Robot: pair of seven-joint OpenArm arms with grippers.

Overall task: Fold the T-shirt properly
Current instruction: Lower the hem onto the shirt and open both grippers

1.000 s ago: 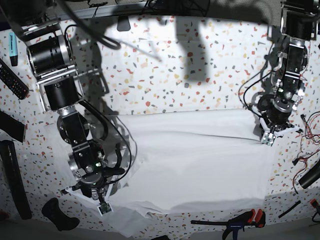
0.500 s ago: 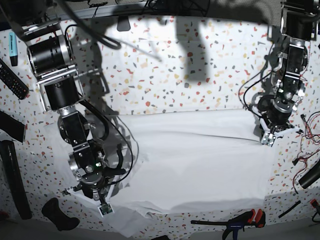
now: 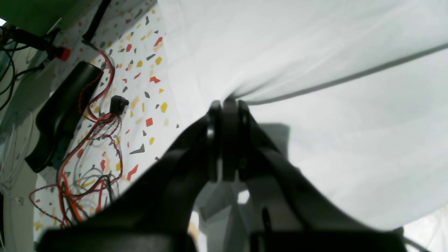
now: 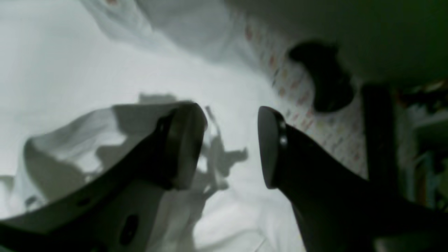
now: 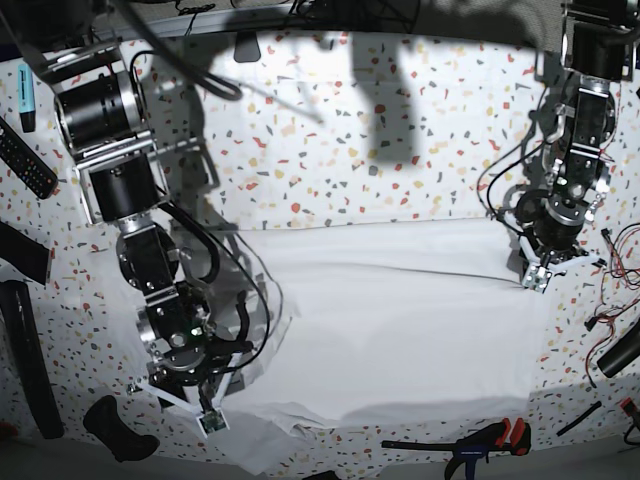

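Now | left end effector (image 3: pixel 226 105) pinches T-shirt (image 5: pixel 400 320) edge | right end effector (image 4: pixel 231 147) agape above cloth

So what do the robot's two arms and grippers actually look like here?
Both arms are black and silver metal, built from chunky cylindrical joints, with black cables looped along them. The right gripper has dark curved fingers with flat rounded pads. The left gripper has matching black curved fingers.

Bright overhead light, hard shadows, blurred wrist views
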